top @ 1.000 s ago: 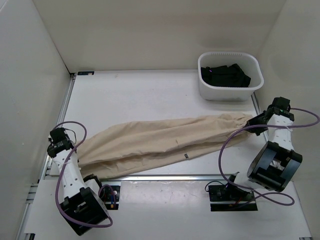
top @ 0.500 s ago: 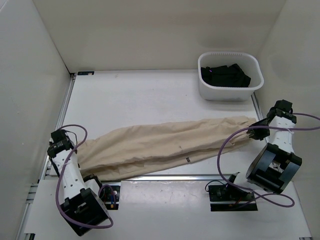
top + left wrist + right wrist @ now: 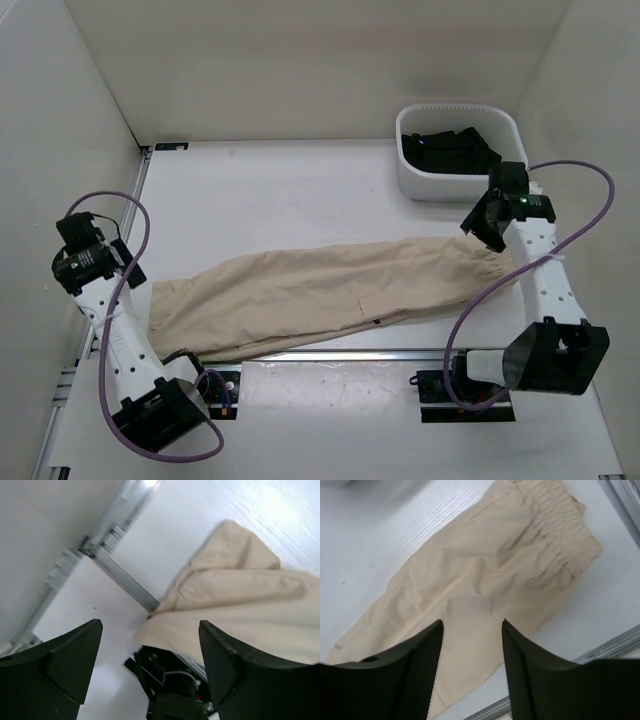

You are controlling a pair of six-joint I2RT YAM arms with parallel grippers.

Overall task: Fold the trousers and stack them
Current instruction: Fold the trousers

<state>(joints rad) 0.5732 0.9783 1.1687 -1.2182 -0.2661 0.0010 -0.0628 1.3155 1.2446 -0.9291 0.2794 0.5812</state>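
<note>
The beige trousers (image 3: pixel 330 290) lie flat and stretched lengthwise across the table, legs one on the other. The elastic waistband (image 3: pixel 555 535) is at the right and the leg ends (image 3: pixel 235 585) are at the left. My left gripper (image 3: pixel 88 262) hangs above the table's left edge, clear of the leg ends. Its jaws (image 3: pixel 150 623) are wide open and empty. My right gripper (image 3: pixel 488 215) hovers over the waist end. It is open (image 3: pixel 472 622) with nothing between its fingers, and the cloth lies well below it.
A white plastic basket (image 3: pixel 455 188) holding a black garment (image 3: pixel 450 150) stands at the back right, just behind my right gripper. A metal rail (image 3: pixel 330 355) runs along the near table edge, and the trousers' lower edge reaches it. White walls enclose the left, back and right.
Both grippers opened and let go of the trousers' ends, then rose. The left arm lifted up and left, the right swung toward the basket. The trousers settled flat.
</note>
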